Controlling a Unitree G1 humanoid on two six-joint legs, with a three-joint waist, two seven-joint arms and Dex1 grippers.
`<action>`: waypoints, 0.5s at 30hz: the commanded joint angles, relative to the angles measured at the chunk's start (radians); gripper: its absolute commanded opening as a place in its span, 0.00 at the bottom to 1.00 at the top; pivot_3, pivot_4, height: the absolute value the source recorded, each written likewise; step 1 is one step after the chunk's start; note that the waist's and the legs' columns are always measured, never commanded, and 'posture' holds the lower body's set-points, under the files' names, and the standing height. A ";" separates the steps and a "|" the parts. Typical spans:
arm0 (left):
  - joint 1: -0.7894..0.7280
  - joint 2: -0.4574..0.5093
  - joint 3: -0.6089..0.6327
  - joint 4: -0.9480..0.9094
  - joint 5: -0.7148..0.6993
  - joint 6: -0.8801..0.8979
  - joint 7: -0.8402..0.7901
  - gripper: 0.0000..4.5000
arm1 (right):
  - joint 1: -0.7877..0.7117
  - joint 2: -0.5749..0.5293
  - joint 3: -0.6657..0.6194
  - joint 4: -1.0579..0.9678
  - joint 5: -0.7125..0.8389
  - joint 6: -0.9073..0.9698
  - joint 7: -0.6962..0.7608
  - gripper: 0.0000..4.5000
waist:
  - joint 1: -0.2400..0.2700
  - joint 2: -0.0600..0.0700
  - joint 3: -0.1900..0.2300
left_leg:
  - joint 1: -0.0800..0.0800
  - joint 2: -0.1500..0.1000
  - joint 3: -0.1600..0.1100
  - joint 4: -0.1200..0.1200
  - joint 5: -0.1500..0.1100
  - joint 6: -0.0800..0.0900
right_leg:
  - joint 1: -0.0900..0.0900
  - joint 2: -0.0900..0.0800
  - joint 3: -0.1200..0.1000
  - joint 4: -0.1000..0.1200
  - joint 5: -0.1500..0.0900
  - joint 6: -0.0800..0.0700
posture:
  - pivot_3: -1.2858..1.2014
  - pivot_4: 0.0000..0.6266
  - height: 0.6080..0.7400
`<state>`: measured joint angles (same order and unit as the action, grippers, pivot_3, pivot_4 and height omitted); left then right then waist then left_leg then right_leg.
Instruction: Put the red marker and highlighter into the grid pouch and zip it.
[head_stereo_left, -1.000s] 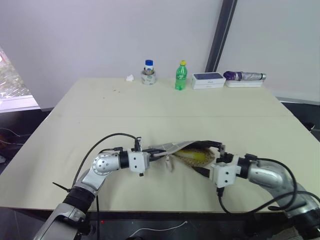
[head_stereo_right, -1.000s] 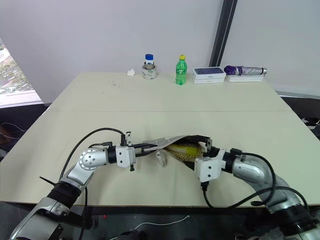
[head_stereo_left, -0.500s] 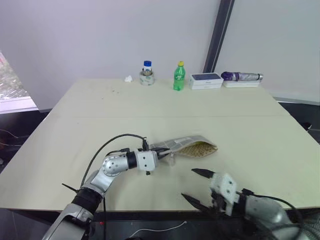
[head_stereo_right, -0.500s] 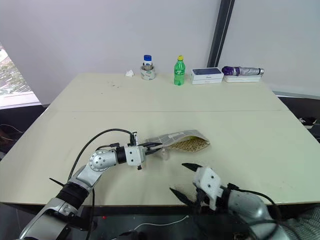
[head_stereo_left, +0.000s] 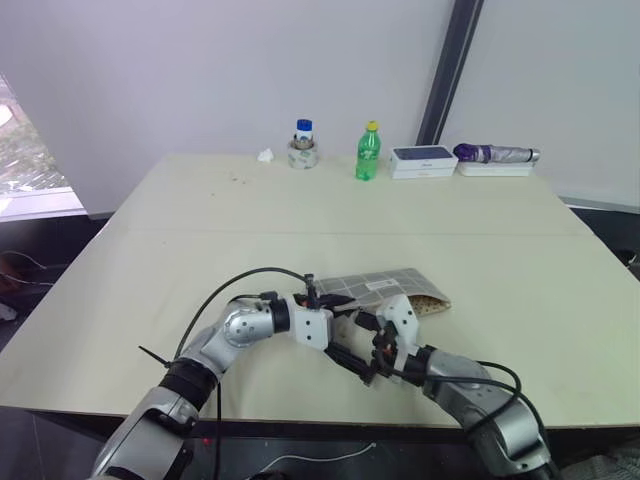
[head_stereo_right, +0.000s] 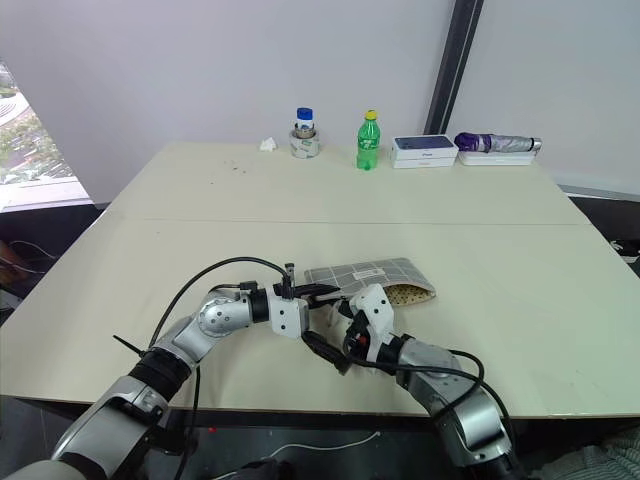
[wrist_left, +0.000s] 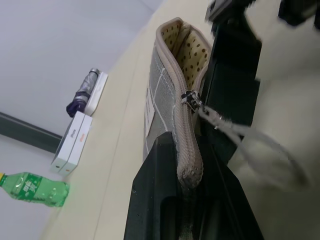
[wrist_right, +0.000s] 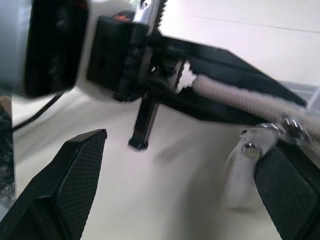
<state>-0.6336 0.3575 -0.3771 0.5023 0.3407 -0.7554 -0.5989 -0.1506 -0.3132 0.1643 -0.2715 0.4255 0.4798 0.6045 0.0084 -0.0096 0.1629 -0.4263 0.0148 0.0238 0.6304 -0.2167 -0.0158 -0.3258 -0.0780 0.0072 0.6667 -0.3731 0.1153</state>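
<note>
right gripper (head_stereo_right: 338, 341) now beside pouch (head_stereo_right: 372, 274) zipper end — highlighter gone.

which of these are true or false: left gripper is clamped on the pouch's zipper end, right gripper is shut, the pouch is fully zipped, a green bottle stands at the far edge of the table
1. The left gripper is clamped on the zipper end of the grid pouch. True.
2. The right gripper is shut. False: its fingers stand wide apart beside the zipper pull.
3. The pouch is fully zipped. False: its mouth gapes, showing the dotted lining.
4. A green bottle stands at the table's far edge. True.
</note>
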 joint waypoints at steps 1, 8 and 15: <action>-0.002 -0.013 0.004 -0.035 -0.010 0.003 0.026 0.00 | -0.041 0.048 -0.053 0.020 0.045 0.011 -0.029 0.70 | 0.001 0.000 0.000 | 0.000 0.000 0.000 0.000 0.000 0.000 | 0.000 0.000 0.000 0.000 0.000 0.000 | 0.52 0.24 1.00; 0.027 -0.015 0.003 -0.067 0.000 0.025 0.055 0.00 | 0.008 0.007 -0.052 -0.002 0.004 -0.008 -0.016 0.01 | 0.002 0.000 0.000 | -0.001 0.000 0.000 0.000 0.000 0.000 | -0.001 0.000 0.000 0.000 0.000 0.000 | 0.52 0.24 1.00; 0.032 0.008 0.029 -0.066 -0.022 0.036 0.056 0.00 | 0.077 -0.161 -0.183 0.027 -0.018 -0.058 0.041 0.01 | 0.003 0.000 0.000 | -0.001 0.000 0.000 0.000 0.000 0.000 | 0.000 0.000 0.000 0.000 0.000 0.000 | 0.52 0.24 1.00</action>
<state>-0.5958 0.3499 -0.3790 0.4663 0.3420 -0.7233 -0.5592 -0.0893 -0.4522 0.0277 -0.2328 0.4081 0.4451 0.6263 0.0109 -0.0095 0.1629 -0.4269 0.0148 0.0243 0.6301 -0.2167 -0.0157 -0.3263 -0.0783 0.0074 0.6666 -0.3730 0.1155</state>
